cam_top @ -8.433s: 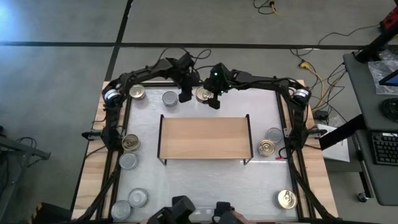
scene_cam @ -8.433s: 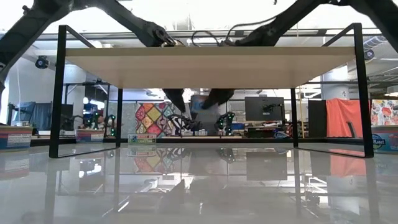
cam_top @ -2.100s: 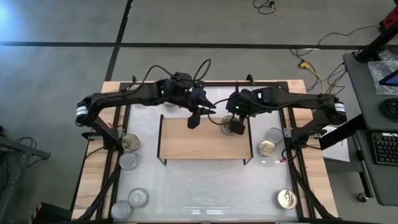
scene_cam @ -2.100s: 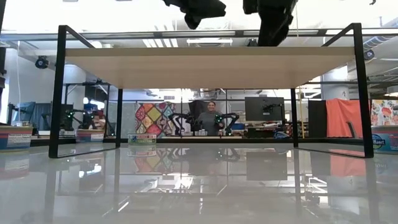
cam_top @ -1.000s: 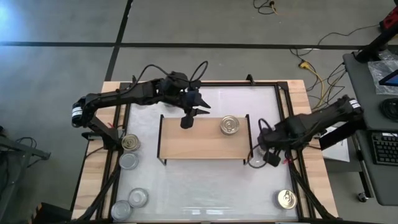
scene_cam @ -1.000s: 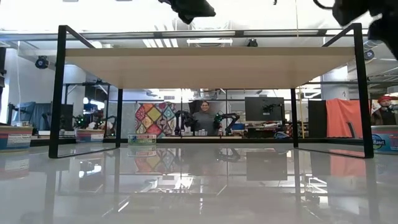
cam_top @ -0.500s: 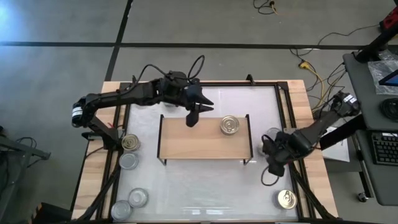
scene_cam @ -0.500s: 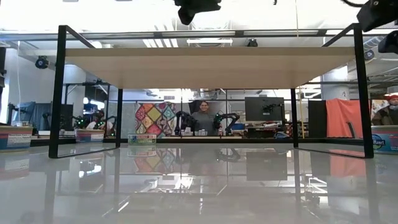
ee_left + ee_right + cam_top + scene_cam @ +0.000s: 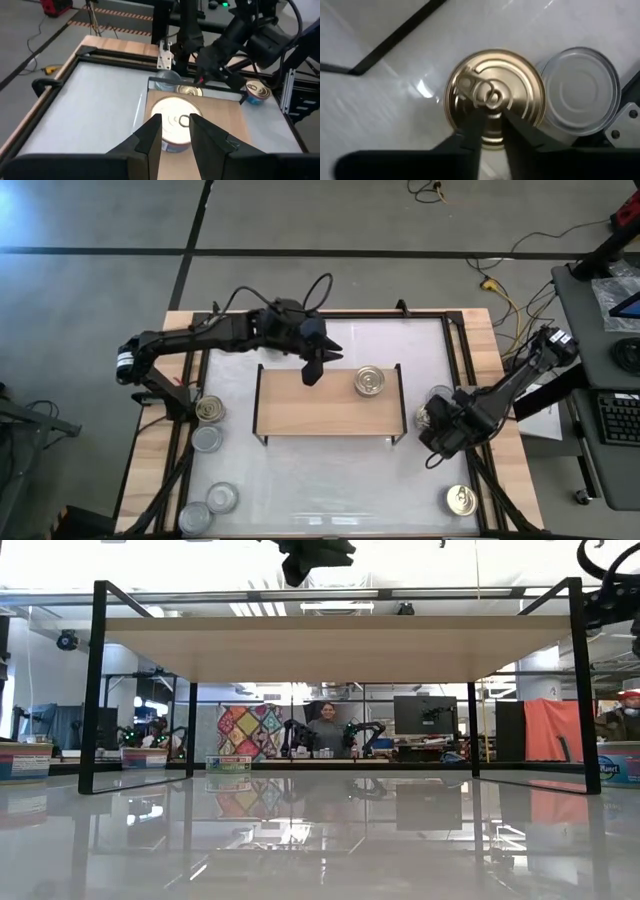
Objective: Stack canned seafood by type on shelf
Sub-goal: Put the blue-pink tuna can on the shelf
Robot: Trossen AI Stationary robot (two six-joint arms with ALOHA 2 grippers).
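- White tabletop [image 9: 330, 470] with wooden border, grey floor around it; low view looks through to a workshop where a person [image 9: 324, 730] sits far behind.
- Shelf [image 9: 320, 410], light-wood board on black legs, stands mid-table.
- One gold-topped can [image 9: 371, 381] sits on the shelf's far right part, standing alone.
- Left gripper [image 9: 312, 366] hovers over the shelf's far edge, left of that can and apart from it; fingers [image 9: 150, 140] are narrowly parted with nothing between them.
- Right gripper [image 9: 436, 430] is down at the table just right of the shelf, above a second gold-topped can [image 9: 495, 95]; its fingers [image 9: 472, 132] are drawn nearly together over the can's top, not around its sides. Grip not confirmed.
- Silver-topped can [image 9: 580, 92] touches that gold one.
- Another gold-topped can [image 9: 461, 500] is at the near right corner.
- Left side holds a gold-topped can [image 9: 209, 410], with silver-topped cans [image 9: 207, 440] nearer.
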